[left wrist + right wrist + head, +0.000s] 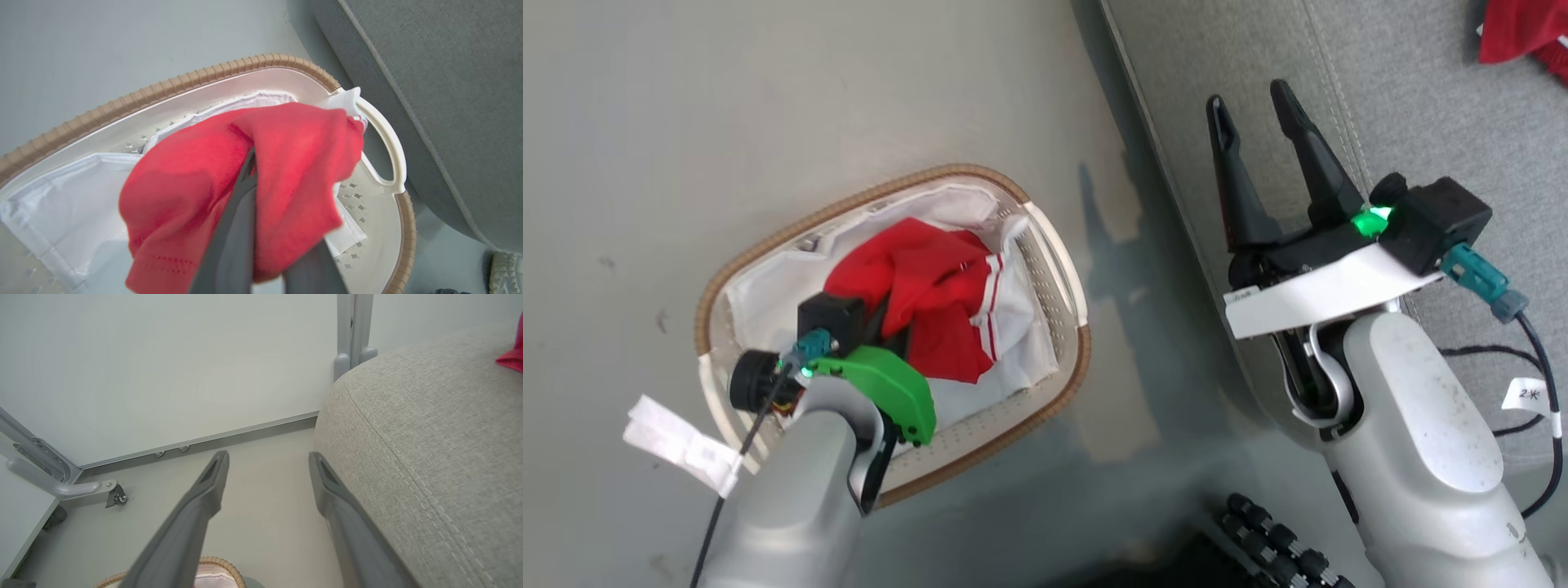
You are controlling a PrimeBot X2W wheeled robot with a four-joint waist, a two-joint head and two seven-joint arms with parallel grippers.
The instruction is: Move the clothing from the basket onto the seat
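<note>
Clothing (931,286): red garment with white striped trim, bunched in the middle of the basket (1058,253) on top of a white liner (760,286).

Left gripper (261,179): reaches down into the basket, fingers clamped together on a fold of the red cloth, which drapes over the right one only. The grip sits high on the heap, probably so the piece lifts free without dragging the liner.

Right gripper (1248,94): fingers wide apart with nothing between them, poised over the near edge of the seat (1421,122), apparently kept clear of the working arm.

Second red garment (1523,33): lies at the seat's far corner, well apart from the basket.

Basket: stands on the floor (686,122) just beside the seat, which makes for a short carry.
</note>
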